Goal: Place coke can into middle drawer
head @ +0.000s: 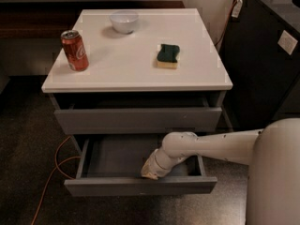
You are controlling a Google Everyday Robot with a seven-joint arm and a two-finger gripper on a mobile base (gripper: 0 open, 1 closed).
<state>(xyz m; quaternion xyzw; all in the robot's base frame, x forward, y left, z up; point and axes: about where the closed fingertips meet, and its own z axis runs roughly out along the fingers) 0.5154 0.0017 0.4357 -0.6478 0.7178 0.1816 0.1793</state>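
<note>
The coke can (75, 50), red with a silver lid, stands upright near the left edge of the white cabinet top (136, 74). Below it, the middle drawer (117, 187) is pulled out and its grey interior shows. My gripper (149, 173) reaches down inside that drawer, against the inner side of its front panel and right of centre. The white arm (211, 146) comes in from the right. The gripper is far below and to the right of the can and holds nothing that I can see.
A white bowl (124, 21) sits at the back of the top and a green-and-yellow sponge (168, 55) right of centre. The drawer above (136, 120) shows its grey front. A black cabinet (267, 55) stands to the right. An orange cable (51, 172) lies on the floor at left.
</note>
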